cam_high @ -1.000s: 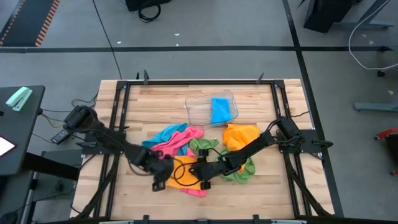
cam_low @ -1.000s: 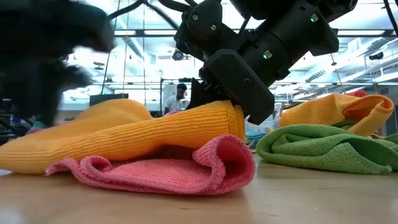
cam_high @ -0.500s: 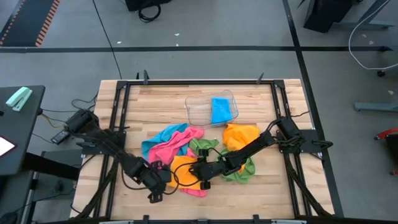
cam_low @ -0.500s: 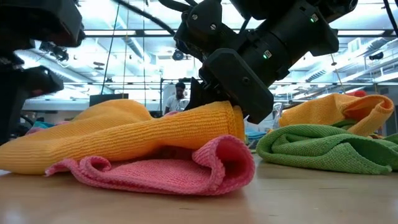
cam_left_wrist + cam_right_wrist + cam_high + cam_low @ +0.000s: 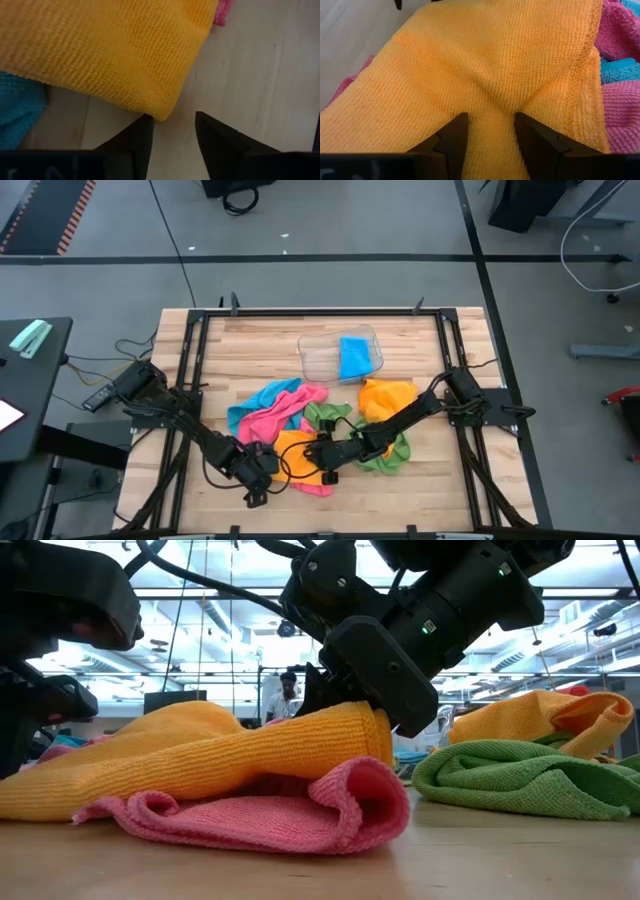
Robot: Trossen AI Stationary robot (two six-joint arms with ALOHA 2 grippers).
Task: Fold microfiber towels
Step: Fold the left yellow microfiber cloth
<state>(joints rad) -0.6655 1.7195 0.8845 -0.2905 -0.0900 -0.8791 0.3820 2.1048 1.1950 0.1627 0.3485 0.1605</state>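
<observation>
An orange microfiber towel [image 5: 297,453] lies near the table's front, over a pink towel [image 5: 300,815]. My right gripper [image 5: 490,125] is part open at the orange towel's right end. My left gripper [image 5: 172,125] is open and points down at the towel's left corner [image 5: 162,116], which lies just ahead of its fingertips on the bare wood. It shows in the high view as my left gripper [image 5: 257,483]. A pink towel [image 5: 283,412], a blue towel [image 5: 250,408], two green towels [image 5: 390,450] and a second orange towel [image 5: 385,398] lie heaped behind. My left gripper has one fingertip [image 5: 145,122] at the orange towel's corner; whether it touches the cloth, I cannot tell. My right gripper's two fingers stand apart over the orange towel's right end, slanting down from the table's right. That end [image 5: 355,730] is lifted; the rest slopes down onto the pink towel.
A clear plastic tray [image 5: 320,360] at the table's far middle holds a folded blue towel [image 5: 353,358]. Bare wood [image 5: 450,490] lies along the front edge and at the left side. A person stands in the room far behind the table.
My left gripper has gone toward the table's near edge and down, ending at the orange towel's left corner. My right gripper and the towels have kept still.
</observation>
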